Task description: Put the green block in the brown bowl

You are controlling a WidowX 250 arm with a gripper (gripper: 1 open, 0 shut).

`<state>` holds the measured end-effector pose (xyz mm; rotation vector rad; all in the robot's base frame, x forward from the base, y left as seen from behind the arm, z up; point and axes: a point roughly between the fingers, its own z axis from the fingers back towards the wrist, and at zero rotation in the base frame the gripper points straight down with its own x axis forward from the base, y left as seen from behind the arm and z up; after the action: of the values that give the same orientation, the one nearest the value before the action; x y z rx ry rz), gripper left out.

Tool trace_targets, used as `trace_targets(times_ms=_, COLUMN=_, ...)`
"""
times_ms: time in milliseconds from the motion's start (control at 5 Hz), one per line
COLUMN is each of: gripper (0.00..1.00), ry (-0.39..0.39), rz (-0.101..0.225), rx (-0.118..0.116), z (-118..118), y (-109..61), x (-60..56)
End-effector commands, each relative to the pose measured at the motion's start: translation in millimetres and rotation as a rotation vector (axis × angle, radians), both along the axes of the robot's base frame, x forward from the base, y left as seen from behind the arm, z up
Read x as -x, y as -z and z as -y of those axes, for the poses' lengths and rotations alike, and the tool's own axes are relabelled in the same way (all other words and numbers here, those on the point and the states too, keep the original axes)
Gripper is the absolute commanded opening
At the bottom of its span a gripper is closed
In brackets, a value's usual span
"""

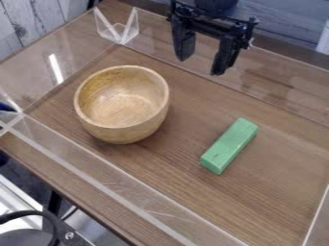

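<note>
Surface: brown wooden table (154,173), fine grain, light sheen; strips of clear tape (80,159) run across it at the left, with more transparent strip along the right side. Around the table at the left: dark equipment and cables, a curved black ring (29,213) at the near left corner, a patch of blue at the left edge, a dark rounded thing in the far left corner. On the table, left of centre, sits the brown bowl (122,101), upright, its opening facing up and its smooth inner wall in view. The green block (230,146) lies flat to the right of the bowl, well apart from it, its long axis slanting from near left to far right. Toward the far left stands a small clear object (118,25) with pale edges. End effector (205,56): black, at the far side, right of centre, farther off than both bowl and block; fingers wide apart, bare wood visible between them, both bowl and block clear of it. Its upper part is cut off by the far edge of the view. Hard to make out: the exact form of the clear object, and whether the fingertips meet the wood or hover above it
</note>
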<state>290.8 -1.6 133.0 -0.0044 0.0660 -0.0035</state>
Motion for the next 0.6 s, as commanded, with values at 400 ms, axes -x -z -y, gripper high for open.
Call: trace_targets(times_ms=400, gripper=1.0, ry=0.153, rz=-0.036, rx=0.011, z=42, y=41.5, x=18.6)
